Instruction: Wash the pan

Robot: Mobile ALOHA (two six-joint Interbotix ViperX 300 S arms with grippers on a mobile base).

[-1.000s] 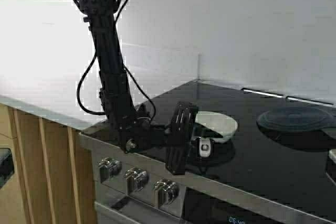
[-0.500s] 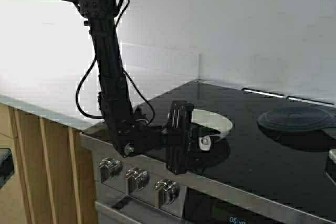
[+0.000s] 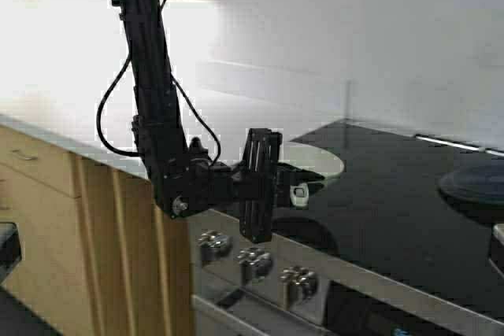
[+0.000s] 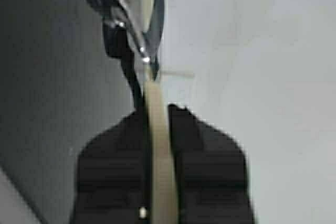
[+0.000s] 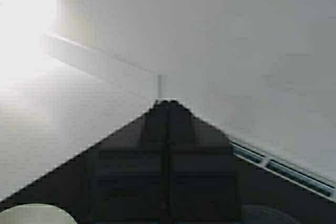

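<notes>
Left gripper (image 3: 290, 182) at frame centre, clamped on pan (image 3: 319, 160) handle, seemingly lifted off stove (image 3: 394, 210); right gripper (image 5: 168, 109) fingers pressed together, empty.

High overview; two close wrist views

Pale cream pan (image 3: 315, 159), glossy black stovetop (image 3: 394, 202), white counter (image 3: 118, 127), tan cabinets (image 3: 63, 218)

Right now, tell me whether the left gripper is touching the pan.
Touching. In the left wrist view the left gripper has its jaws clamped on the handle of the pan, no gap on either side.
</notes>
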